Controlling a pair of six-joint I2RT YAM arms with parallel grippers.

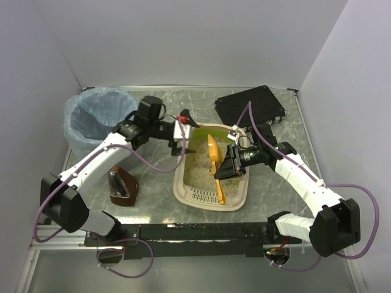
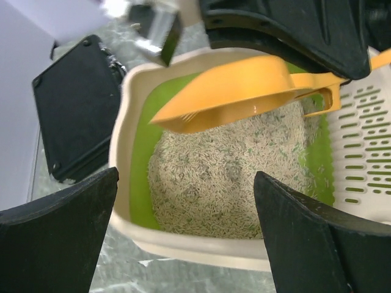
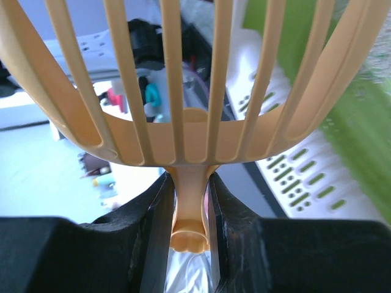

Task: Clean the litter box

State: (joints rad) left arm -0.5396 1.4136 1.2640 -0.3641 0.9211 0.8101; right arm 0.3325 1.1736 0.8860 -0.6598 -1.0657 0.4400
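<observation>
Right gripper (image 3: 190,204) clamped on orange scoop (image 1: 212,152) over litter box (image 1: 204,195), left gripper (image 2: 186,177) spread apart above it

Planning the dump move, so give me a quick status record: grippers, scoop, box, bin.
left gripper: open, empty, by the box's far left corner
right gripper: shut on scoop handle
scoop: held above the litter, no clump visible
box: table centre, litter inside
bin: far left, blue bag, apart from box
</observation>
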